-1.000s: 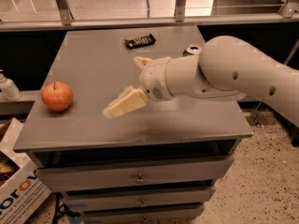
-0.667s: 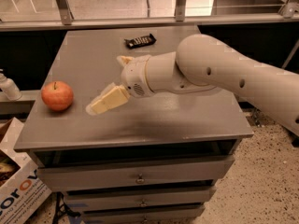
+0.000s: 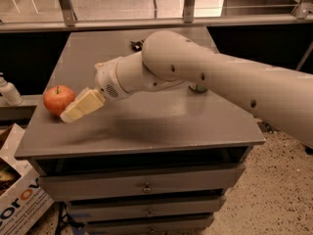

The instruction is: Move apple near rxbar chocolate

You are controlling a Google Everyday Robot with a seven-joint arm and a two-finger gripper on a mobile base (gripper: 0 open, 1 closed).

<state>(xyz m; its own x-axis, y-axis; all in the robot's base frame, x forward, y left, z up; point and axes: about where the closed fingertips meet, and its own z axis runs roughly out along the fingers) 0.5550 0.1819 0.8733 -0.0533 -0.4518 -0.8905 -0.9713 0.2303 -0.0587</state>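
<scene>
Gripper down beside the apple at the cabinet's left side.
The gripper (image 3: 73, 112) hangs low over the cabinet top (image 3: 161, 126), and it is fully open. Its cream tip is just right of the apple (image 3: 57, 99) and seems to touch it. Well beyond the gripper, toward the far edge, the rxbar (image 3: 136, 45) peeks out dark from behind the arm (image 3: 195, 72). 1 bottle (image 3: 9, 91) stands further left of the apple, off the cabinet.
</scene>
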